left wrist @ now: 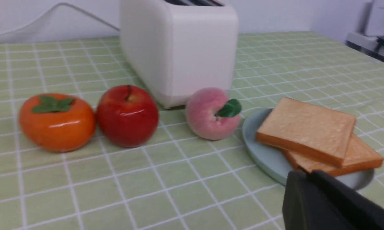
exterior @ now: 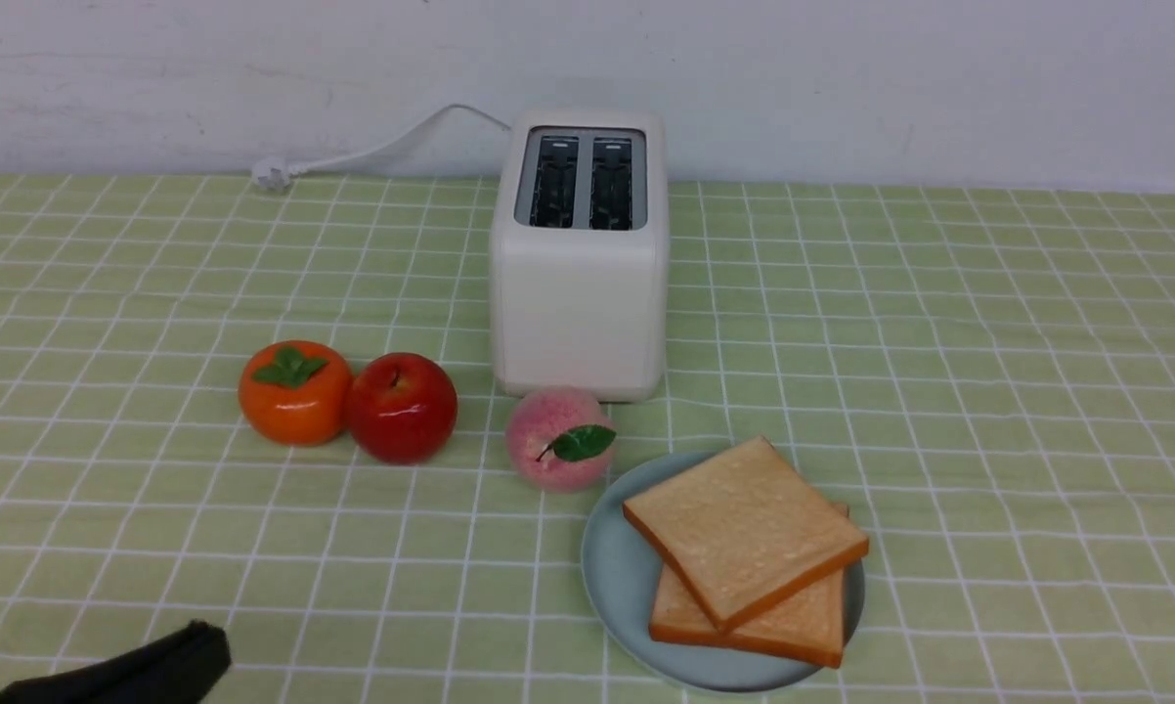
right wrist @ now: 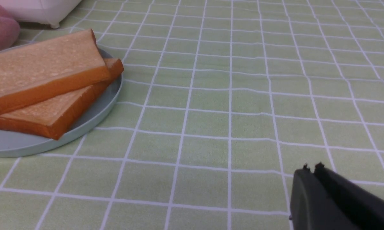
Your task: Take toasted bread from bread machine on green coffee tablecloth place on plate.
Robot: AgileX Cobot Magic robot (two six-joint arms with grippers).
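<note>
Two toasted bread slices lie stacked on the plate: the upper slice sits askew over the lower slice. The white bread machine stands behind them on the green coffee tablecloth, both slots empty. My left gripper is well above the table at the front left, shut and holding nothing; in the left wrist view its tip is in front of the plate and the toasted bread. My right gripper is out of the front view; its jaws are together over bare cloth, right of the plate.
An orange persimmon, a red apple and a pink peach sit in a row left of the plate, the peach near its rim. The toaster's white cord runs back left to a loose plug.
</note>
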